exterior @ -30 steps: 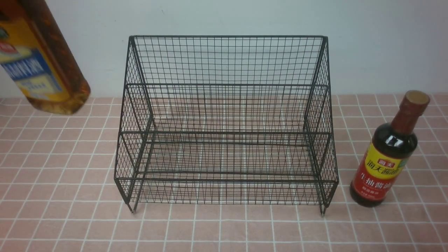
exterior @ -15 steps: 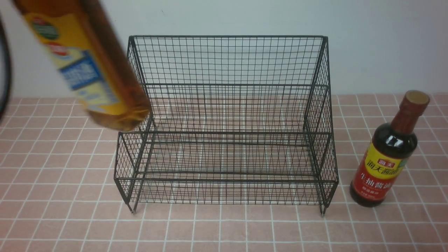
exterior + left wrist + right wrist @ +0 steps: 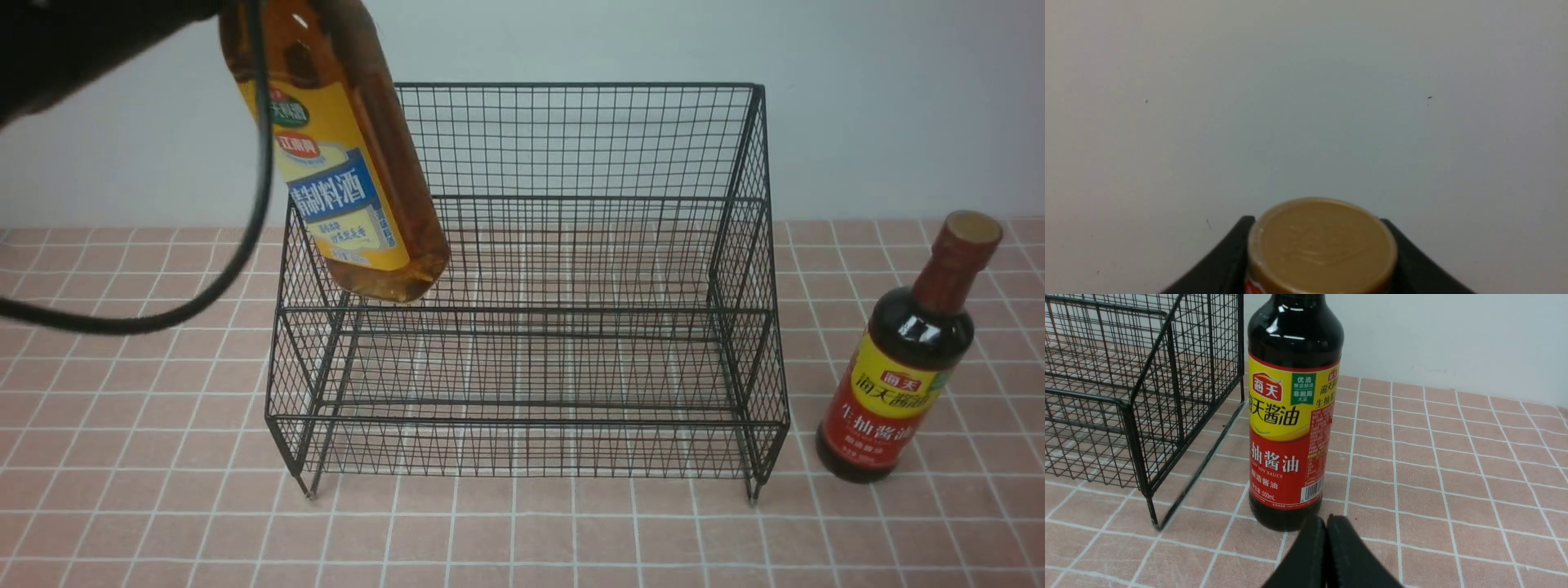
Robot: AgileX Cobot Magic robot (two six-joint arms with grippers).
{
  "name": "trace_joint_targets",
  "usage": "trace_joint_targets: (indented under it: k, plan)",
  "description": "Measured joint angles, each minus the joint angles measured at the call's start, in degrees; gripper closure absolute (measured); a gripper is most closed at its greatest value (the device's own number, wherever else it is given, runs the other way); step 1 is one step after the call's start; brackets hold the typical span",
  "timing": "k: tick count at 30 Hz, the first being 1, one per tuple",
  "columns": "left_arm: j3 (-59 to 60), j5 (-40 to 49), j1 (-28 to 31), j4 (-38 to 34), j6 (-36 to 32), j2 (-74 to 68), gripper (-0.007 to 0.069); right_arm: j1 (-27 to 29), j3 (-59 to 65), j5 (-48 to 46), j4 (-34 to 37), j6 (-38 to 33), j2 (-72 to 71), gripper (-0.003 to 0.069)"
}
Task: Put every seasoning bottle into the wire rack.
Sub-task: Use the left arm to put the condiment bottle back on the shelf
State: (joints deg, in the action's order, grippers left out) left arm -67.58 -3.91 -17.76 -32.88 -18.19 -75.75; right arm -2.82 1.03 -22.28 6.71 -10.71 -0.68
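The amber bottle with yellow-blue label hangs tilted in the air over the left end of the black wire rack, its base just above the upper tier. My left gripper is shut on it below its tan cap; only the arm shows at the front view's top left. The dark bottle with brown cap stands upright on the table right of the rack; it also shows in the right wrist view. My right gripper is shut and empty, in the air well in front of that bottle.
A black cable loops down from the left arm in front of the rack's left side. The table is a pink tiled surface against a pale wall. The rack's right side shows in the right wrist view.
The left arm has carried the amber bottle rightward from the far left to above the rack's left end, and the cable has swung into view. The dark bottle and rack have not moved.
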Motion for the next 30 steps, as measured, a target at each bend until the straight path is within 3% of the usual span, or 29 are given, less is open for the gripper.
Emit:
trace_joint_targets:
  k: [21, 25, 30]
  plan:
    - [-1.05, -6.79, 0.00, -3.42, -1.95, -6.88, 0.0317, 0.00, 0.00, 0.00, 0.00, 0.06, 0.00, 0.0673]
    - [-1.05, -8.96, -0.05, -8.33, -4.95, -7.39, 0.0317, 0.00, 0.00, 0.00, 0.00, 0.06, 0.00, 0.0673]
    - [-1.05, -12.16, -0.11, -15.06, -13.38, -7.72, 0.0317, 0.00, 0.00, 0.00, 0.00, 0.06, 0.00, 0.0673]
